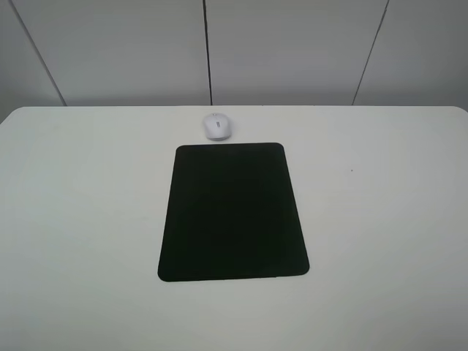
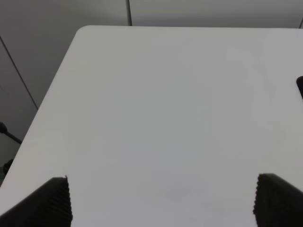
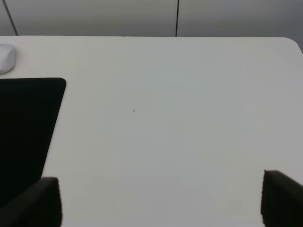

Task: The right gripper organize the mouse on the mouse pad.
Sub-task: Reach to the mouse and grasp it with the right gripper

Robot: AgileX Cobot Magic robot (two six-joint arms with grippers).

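Note:
The white mouse (image 1: 218, 126) lies on the white table just beyond the far edge of the black mouse pad (image 1: 232, 212), off the pad. In the right wrist view the mouse (image 3: 5, 57) and a part of the pad (image 3: 26, 127) show at one side. My right gripper (image 3: 161, 201) is open and empty, its fingers (image 3: 42, 203) wide apart, well away from the mouse. My left gripper (image 2: 161, 201) is open and empty over bare table; a sliver of the pad (image 2: 300, 87) shows at the frame edge. Neither gripper shows in the exterior high view.
The white table (image 1: 380, 219) has a rounded far edge against a grey panelled wall (image 1: 292, 51). A tiny dark speck (image 1: 352, 171) marks the table right of the pad.

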